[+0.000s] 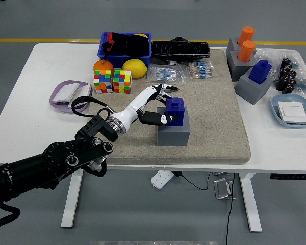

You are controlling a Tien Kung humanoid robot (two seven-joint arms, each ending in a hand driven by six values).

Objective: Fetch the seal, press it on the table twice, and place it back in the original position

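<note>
The blue seal (175, 111) is sitting at frame centre, on or just being lowered onto its grey block holder (172, 133) in the middle of the tan mat (214, 117); whether its base is clear of the holder can't be told from this angle. The left hand (158, 104) is reaching in from lower left w/ fingers wrapped on the seal: thumb (152, 120) pressing the near-left face, other fingers curling over the top-left edge. The right hand isn't showing anywhere.

Judging by this, the return step is under way or finishing.

Risks from here:
- The grip is looking one-sided, mostly on the seal's left faces. If the lowering is going at an angle, the seal is probably twisting or slipping out btwn thumb and fingers.
- If the seal is fitting snugly, the grey block holder is likely shifting under it or tipping, since nothing is holding it still.
- Putting it back needs the seal's base flat. A tilted hold is giving an uneven fit, or the seal is pivoting in the fingers.
- The task says table, but the mat is covering most of the area nearby; bare white table (41, 81) is lying further left, near the cubes (112, 81) and lavender tray (58, 99), so a wide swing that way is risking a knock.
</note>
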